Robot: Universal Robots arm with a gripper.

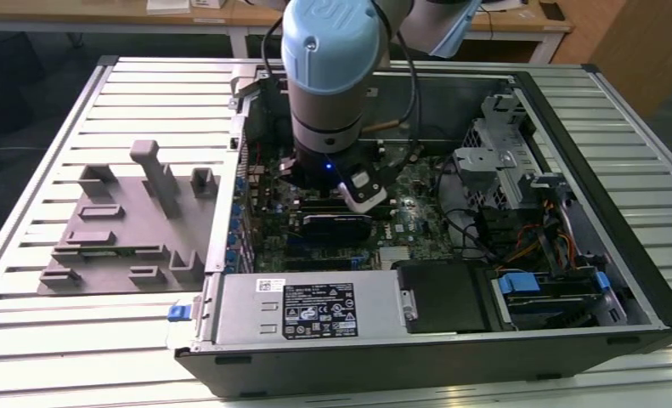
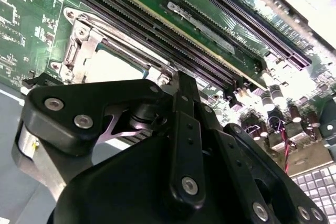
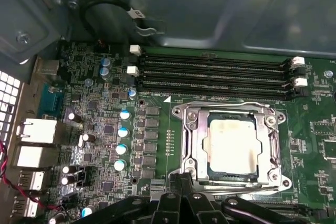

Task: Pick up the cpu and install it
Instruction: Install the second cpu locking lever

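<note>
The slatted tabletop [image 1: 41, 340] carries an open computer case [image 1: 449, 348], with a grey block fixture [image 1: 121, 229] on the exterior view's left. The arm [image 1: 330, 76] reaches down into the case over the green motherboard [image 3: 100, 129]. In the first wrist view the cpu [image 3: 232, 148] sits flat inside the metal-framed socket [image 3: 191, 145], beside the memory slots [image 3: 210, 72]. The gripper [image 2: 181, 124] hangs just above the socket; it is shut, with nothing in it.
</note>
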